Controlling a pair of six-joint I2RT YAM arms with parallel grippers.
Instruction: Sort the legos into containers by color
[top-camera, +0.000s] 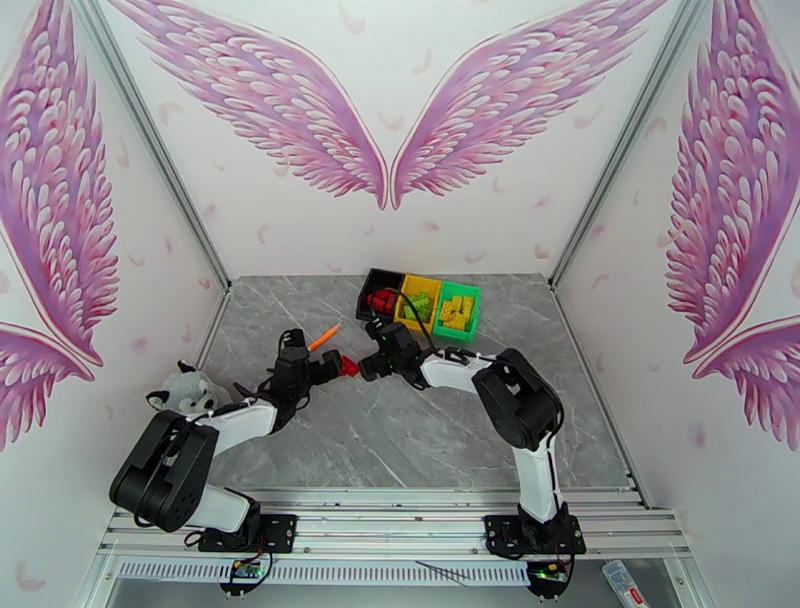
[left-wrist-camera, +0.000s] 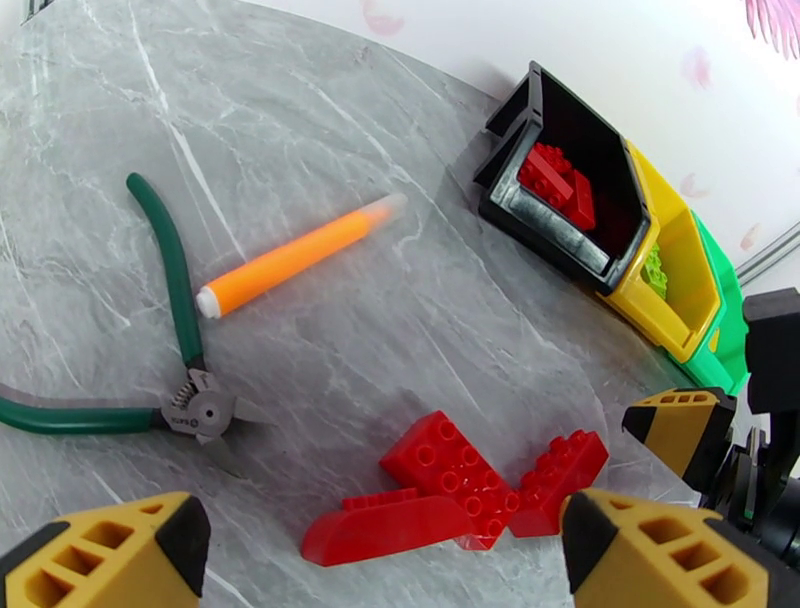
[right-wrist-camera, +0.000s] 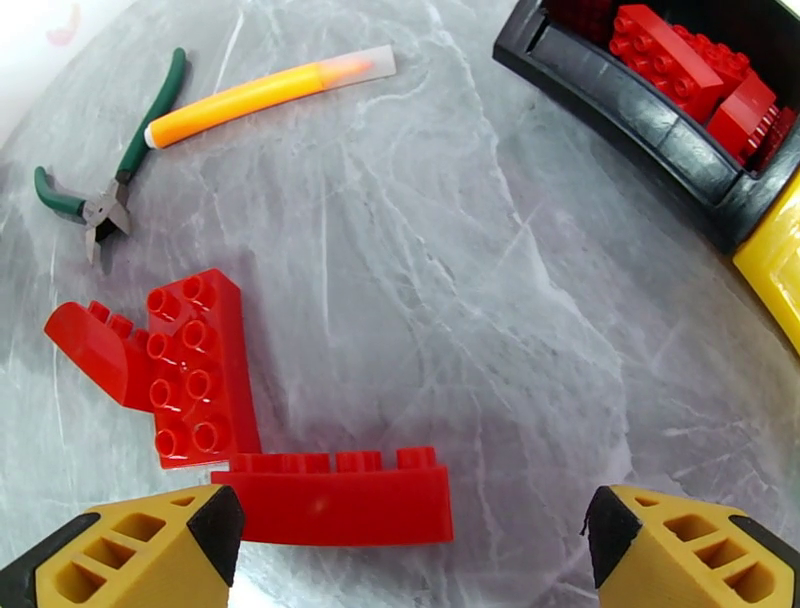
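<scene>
Three glossy red legos (left-wrist-camera: 450, 478) lie touching each other on the grey table (left-wrist-camera: 300, 120), in the lower middle of the left wrist view: a flat brick with two rows of round studs, a long piece with one smooth curved side, and a small brick. The left gripper (left-wrist-camera: 385, 545) and the right gripper (right-wrist-camera: 412, 535) both have their jaws spread wide and grasp nothing. In the upper right of the left wrist view the black bin (left-wrist-camera: 560, 235) holds red bricks and the yellow bin (left-wrist-camera: 700, 290) beside it holds light green ones; in the top view the green bin (top-camera: 475, 312) holds yellow ones.
</scene>
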